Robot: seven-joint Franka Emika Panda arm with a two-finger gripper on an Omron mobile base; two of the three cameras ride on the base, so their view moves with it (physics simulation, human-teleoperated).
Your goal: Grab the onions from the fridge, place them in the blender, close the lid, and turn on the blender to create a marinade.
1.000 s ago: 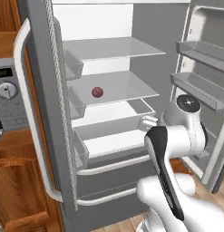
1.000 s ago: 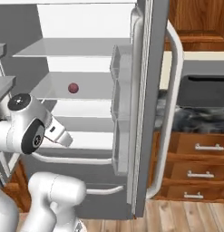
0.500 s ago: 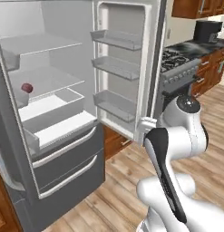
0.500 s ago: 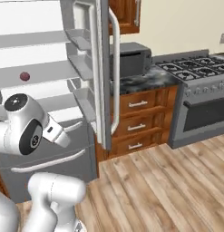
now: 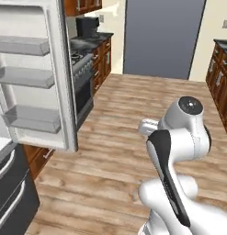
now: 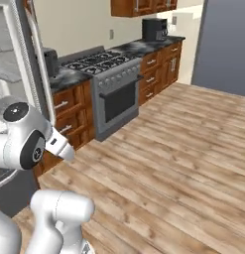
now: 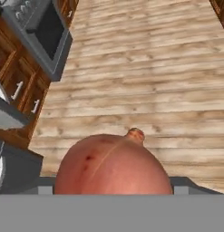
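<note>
I log: round red-pink onion with small stem nub (image 7: 114,164), bottom centre of hand view, close against camera, seemingly held in gripper; fingers showing on either side of it. Open grey steel fridge door with white bins (image 5: 41,82), upper left of left base view. Steel stove (image 6: 110,82), upper centre of right base view. Plank floor (image 5: 133,114), centre.

a reddish-pink onion (image 7: 113,165), round with a small stem nub at its top, sits large and close in the hand view. the fridge (image 5: 36,78) door stands open, its white shelf bins bare.
</note>
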